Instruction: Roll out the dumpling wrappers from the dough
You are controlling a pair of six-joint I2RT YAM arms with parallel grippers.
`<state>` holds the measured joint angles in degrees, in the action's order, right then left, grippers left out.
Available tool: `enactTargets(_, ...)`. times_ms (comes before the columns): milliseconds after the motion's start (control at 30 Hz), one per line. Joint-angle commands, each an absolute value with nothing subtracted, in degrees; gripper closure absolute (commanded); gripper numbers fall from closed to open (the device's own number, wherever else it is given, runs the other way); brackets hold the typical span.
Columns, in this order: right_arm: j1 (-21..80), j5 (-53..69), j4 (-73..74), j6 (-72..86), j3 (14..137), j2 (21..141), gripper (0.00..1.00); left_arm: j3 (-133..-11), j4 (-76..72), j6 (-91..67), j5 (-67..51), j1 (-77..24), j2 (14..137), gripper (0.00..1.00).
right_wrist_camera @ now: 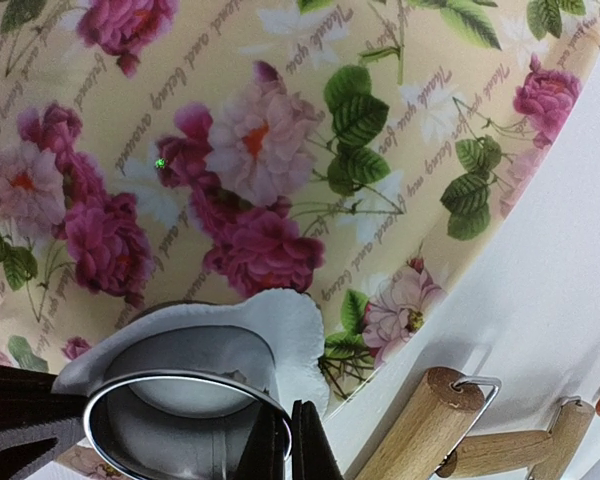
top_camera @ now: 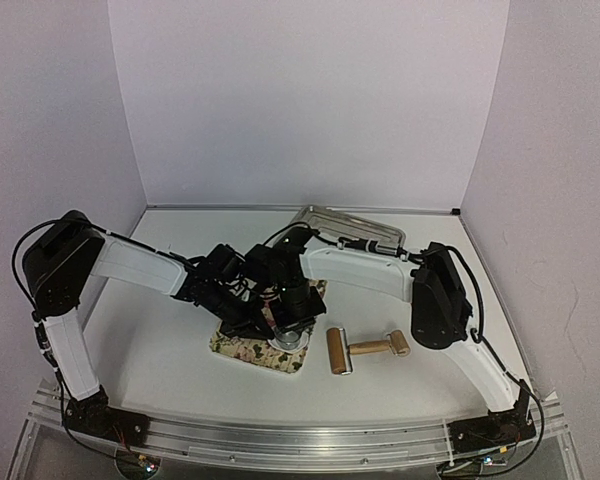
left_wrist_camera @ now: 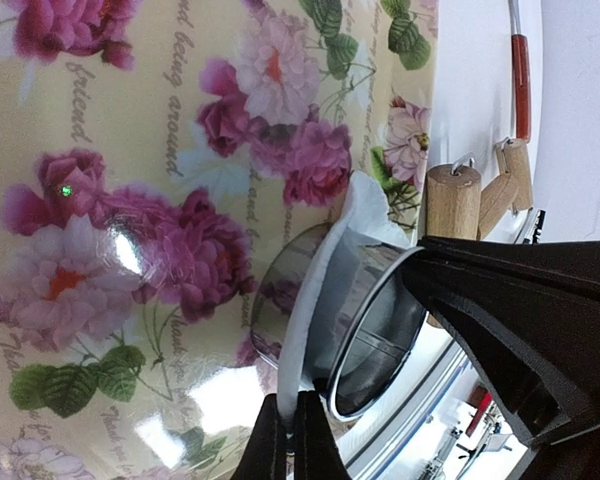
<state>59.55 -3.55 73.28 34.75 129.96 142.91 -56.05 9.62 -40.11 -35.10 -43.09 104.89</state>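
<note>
A metal ring cutter (right_wrist_camera: 170,425) stands on the floral mat (right_wrist_camera: 280,120) with a ragged white dough sheet (right_wrist_camera: 295,335) around it. My right gripper (right_wrist_camera: 290,450) is shut on the ring's rim. My left gripper (left_wrist_camera: 288,445) is shut on the edge of the dough sheet (left_wrist_camera: 310,300), lifted against the ring cutter (left_wrist_camera: 380,330). In the top view both grippers meet over the ring cutter (top_camera: 288,340) at the mat's (top_camera: 242,347) front edge. White dough shows inside the ring. No separate round dumpling wrapper is in view.
A wooden roller (top_camera: 365,348) lies on the table just right of the mat; it also shows in the right wrist view (right_wrist_camera: 420,430) and the left wrist view (left_wrist_camera: 452,200). A metal tray (top_camera: 352,226) sits at the back. A red-handled tool (left_wrist_camera: 521,85) lies beyond the roller.
</note>
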Motion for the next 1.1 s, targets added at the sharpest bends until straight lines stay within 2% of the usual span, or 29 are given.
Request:
enactTargets(0,58.7,-2.6,77.6,35.5,128.0,149.7,1.0,-57.1,0.3,-39.2,-38.9,-43.3,96.5,1.0)
enactTargets(567,58.8,-0.9,77.4,35.8,129.8,151.6,1.0,-58.1,-3.1,-38.0,-42.2,-43.3,95.4,1.0)
enactTargets(767,58.7,-0.5,76.8,36.5,131.3,150.9,1.0,-60.8,3.3,-36.2,-39.4,-43.3,97.4,0.99)
enactTargets(800,58.6,-0.4,76.5,36.6,131.3,150.4,1.0,-60.7,4.7,-35.7,-38.4,-43.2,97.2,0.97)
enactTargets(900,58.3,-0.5,75.6,37.2,131.0,148.1,1.0,-59.8,7.2,-34.4,-35.1,-43.2,95.3,0.8)
enactTargets(1067,57.8,-0.9,75.4,37.9,130.9,145.4,1.0,-57.8,13.4,-31.0,-29.6,-43.1,92.2,0.66)
